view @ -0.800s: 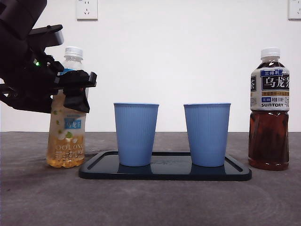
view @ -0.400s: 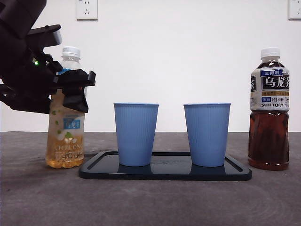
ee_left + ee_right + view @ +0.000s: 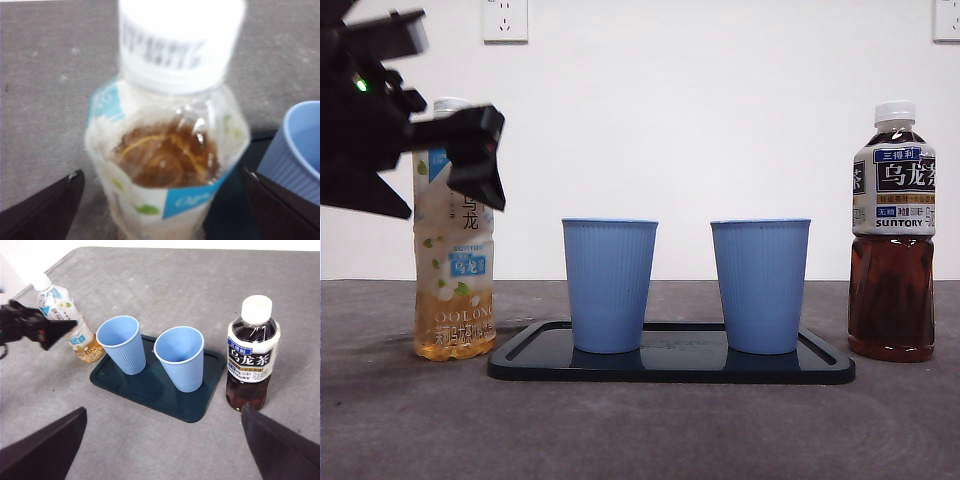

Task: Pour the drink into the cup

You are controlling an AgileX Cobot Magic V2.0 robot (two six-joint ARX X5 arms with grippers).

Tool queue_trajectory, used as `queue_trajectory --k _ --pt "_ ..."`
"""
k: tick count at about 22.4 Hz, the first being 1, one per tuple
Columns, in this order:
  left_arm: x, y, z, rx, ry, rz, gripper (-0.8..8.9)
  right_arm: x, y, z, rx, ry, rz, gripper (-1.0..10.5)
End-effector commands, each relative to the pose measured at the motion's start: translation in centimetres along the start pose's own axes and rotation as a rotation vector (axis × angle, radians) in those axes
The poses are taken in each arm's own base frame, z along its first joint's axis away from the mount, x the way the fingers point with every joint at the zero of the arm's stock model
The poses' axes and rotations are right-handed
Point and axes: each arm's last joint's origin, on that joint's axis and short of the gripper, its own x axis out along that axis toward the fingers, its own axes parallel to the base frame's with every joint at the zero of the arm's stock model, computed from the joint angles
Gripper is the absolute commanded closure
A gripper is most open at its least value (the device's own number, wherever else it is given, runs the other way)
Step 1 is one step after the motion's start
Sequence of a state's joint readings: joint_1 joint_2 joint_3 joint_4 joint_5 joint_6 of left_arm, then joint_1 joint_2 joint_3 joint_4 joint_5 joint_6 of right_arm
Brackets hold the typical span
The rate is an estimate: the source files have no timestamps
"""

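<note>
The pale oolong bottle (image 3: 453, 250) stands upright on the grey worktop (image 3: 640, 430), just beside the dark tray (image 3: 670, 372) at the end opposite the dark tea bottle (image 3: 892, 230), with amber drink filling only its lower part and its white cap on. The left end effector (image 3: 470, 155) is at this bottle's upper body, below the cap; in the left wrist view its two black jaws stand wide, one on each side of the bottle (image 3: 167, 150), with a gap showing between each jaw and the label, so they are not pressed against it. On the tray stand two blue cups, both upright and apart from each other: the cup nearer the pale bottle (image 3: 609, 285) and the cup nearer the dark bottle (image 3: 760, 285). The dark tea bottle stands upright on the worktop just off the tray's far end from the pale bottle, capped and nearly full. The right end effector (image 3: 162, 450) hangs high above the worktop, well apart from the tray, its jaws spread wide and holding nothing; its view looks down on the tray (image 3: 150, 390), both cups and both bottles. Two wall sockets sit on the white wall behind the tray.
</note>
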State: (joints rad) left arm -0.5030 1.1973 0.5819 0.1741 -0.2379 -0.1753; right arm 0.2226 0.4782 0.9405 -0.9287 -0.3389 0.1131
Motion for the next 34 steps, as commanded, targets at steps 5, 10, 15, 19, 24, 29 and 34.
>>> queue_trajectory --k 5,10,15,19,24,29,34 --pt "-3.9 -0.4 1.6 -0.015 -0.03 -0.054 3.05 -0.2 0.2 0.4 0.006 -0.017 0.006 4.5" --pt "-7.7 -0.6 2.8 0.005 -0.002 -0.157 3.05 -0.2 0.2 0.4 0.006 -0.017 0.007 4.5" --pt "-11.6 -0.5 4.4 0.028 0.064 -0.274 3.05 -0.2 0.3 0.3 0.001 -0.012 0.041 4.5" --pt "-15.2 -0.1 5.8 0.043 0.152 -0.392 3.06 -0.3 0.6 0.3 -0.007 0.0 0.149 4.5" --pt "-19.4 0.7 7.2 0.017 0.186 -0.537 3.14 -0.4 0.9 0.3 -0.02 0.014 0.277 4.5" --pt "-22.1 1.7 7.3 0.015 0.091 -0.572 3.15 -0.4 1.1 0.2 -0.02 0.019 0.326 4.5" --pt "-22.6 1.9 7.2 0.016 0.072 -0.576 3.19 -0.4 1.1 0.3 -0.021 0.018 0.327 4.5"
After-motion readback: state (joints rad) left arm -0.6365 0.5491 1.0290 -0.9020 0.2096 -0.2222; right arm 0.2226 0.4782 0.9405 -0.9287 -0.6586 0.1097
